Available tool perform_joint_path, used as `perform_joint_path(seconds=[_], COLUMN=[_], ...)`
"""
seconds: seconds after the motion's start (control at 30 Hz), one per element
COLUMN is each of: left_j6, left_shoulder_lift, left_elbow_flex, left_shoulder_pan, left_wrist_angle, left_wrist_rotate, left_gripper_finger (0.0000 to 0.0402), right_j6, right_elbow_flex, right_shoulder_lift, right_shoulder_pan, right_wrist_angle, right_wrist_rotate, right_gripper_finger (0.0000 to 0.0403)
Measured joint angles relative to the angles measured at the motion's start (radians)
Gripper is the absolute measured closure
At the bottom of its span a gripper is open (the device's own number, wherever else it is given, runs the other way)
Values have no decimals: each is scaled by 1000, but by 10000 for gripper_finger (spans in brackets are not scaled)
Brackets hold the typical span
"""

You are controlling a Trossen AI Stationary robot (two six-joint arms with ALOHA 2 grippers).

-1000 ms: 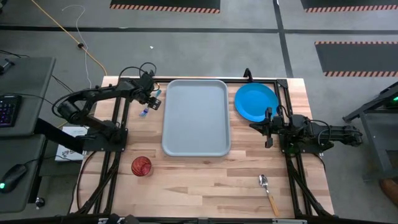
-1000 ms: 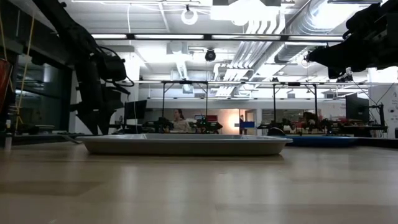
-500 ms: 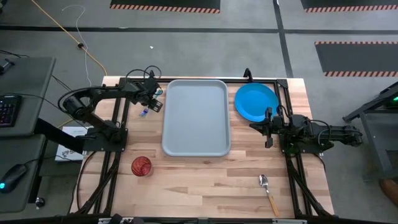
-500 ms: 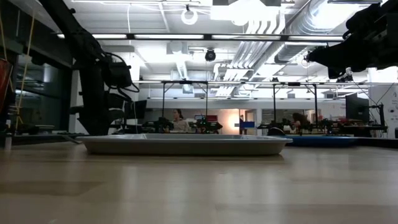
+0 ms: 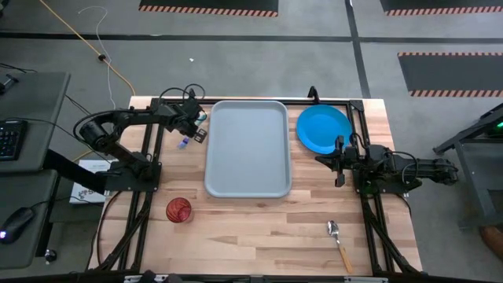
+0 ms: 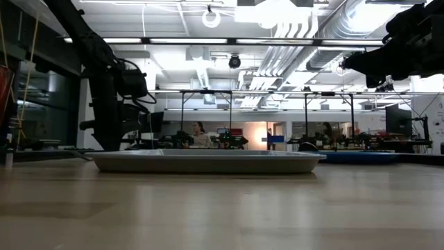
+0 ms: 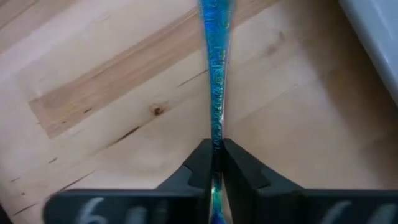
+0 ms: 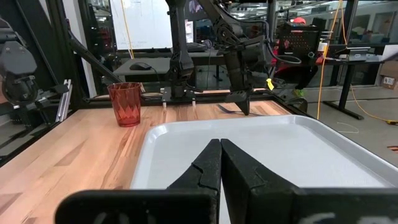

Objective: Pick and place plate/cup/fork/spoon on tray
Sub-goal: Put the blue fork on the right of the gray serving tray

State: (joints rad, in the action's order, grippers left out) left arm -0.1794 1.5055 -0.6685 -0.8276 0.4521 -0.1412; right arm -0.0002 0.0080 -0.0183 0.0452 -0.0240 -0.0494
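Observation:
My left gripper [image 5: 196,130] is at the table's far left, just left of the light-grey tray [image 5: 247,148], and is shut on the blue fork [image 7: 215,74]; the fork's free end [image 5: 182,142] shows beside it. My right gripper [image 5: 339,161] is shut and empty, hovering right of the tray and near the blue plate [image 5: 323,129], which lies flat on the table. The red-orange cup [image 5: 178,210] stands upright near the front left. The spoon [image 5: 339,244] lies flat at the front right. My left gripper pinches the fork's slim shaft [image 7: 216,142] between its two fingers, which point down from above. The fork is seen edge-on and runs straight out from the fingertips over the wood. Whether its free end rests on the table, I cannot tell.
The tray's rounded corner [image 7: 376,37] lies close beside the held fork. In the right wrist view the tray [image 8: 280,152] lies ahead of the shut fingers, with the cup [image 8: 125,103] beyond its left side. Bare wood spreads along the table's near edge.
My left gripper has come down a little and closed on the fork, and the left arm's elbow has swung inward. My right arm has kept still.

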Motion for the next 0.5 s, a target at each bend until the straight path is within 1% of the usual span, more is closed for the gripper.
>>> perform_joint_path(seconds=[0.07, 0.17, 0.23, 0.33, 0.5], left_j6=[3, 24, 25, 25, 29], left_shoulder_lift=[0, 2, 1, -2, -54], left_elbow_flex=[-2, -20, -47, -92, -174], left_shoulder_pan=[0, -1, -1, -1, 6], left_wrist_angle=[0, 20, 50, 117, 182], left_wrist_rotate=[-8, -29, -42, -77, -134], left_gripper_finger=[391, 382, 382, 392, 393], right_j6=[0, 0, 0, 0, 0], right_elbow_flex=[0, 0, 0, 0, 0], right_shoulder_lift=[0, 0, 0, 0, 0], right_shoulder_pan=[0, 0, 0, 0, 0], right_wrist_angle=[0, 0, 0, 0, 0], right_wrist_rotate=[0, 0, 0, 0, 0], right_gripper_finger=[402, 402, 402, 402, 402])
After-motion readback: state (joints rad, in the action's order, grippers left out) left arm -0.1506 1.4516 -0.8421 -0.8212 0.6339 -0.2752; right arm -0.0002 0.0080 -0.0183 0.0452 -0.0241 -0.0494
